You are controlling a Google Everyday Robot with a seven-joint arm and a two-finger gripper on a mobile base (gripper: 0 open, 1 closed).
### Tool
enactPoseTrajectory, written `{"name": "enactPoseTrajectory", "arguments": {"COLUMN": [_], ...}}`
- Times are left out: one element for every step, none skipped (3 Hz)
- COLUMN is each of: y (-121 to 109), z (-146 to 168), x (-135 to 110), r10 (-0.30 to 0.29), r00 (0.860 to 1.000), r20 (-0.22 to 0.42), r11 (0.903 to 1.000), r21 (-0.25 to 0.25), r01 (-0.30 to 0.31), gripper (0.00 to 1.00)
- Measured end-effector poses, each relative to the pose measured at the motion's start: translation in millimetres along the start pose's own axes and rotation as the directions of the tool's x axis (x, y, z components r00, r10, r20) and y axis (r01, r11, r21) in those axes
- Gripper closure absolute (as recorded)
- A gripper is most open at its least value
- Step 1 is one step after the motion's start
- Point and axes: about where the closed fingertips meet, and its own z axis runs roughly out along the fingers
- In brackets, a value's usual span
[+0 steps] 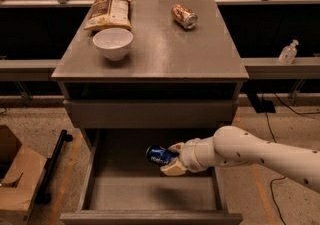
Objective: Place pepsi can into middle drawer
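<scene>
The pepsi can [159,155], dark blue with a silver end, lies on its side in my gripper [171,159], whose cream fingers are shut on it. The white arm reaches in from the right. The can hangs above the flat grey floor of the open middle drawer [150,194], over its rear middle part. The drawer is pulled out toward the camera, with low side walls and a narrow front lip along the bottom.
On the cabinet top [160,54] are a white bowl [113,43], a chip bag [109,13] and a copper-brown can [184,16] on its side. A closed upper drawer front [150,114] is above. A cardboard box [17,179] stands on the floor at the left, a clear bottle [289,52] on a grey ledge on the right.
</scene>
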Motion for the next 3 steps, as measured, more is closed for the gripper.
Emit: {"name": "enactPoseTrajectory", "arguments": {"y": [1,2,9], "z": [17,64,102], "x": [11,33,52], "r10": [0.023,0.026,0.028], "r00": [0.999,0.999,0.998], "r20": [0.025,0.037,0.048], "r11": [0.9996,0.9962,0.9889], "r21": [-0.018,-0.085,-0.147], "r01": [-0.023,-0.023,-0.020], "gripper": [1.00,1.00,1.00]}}
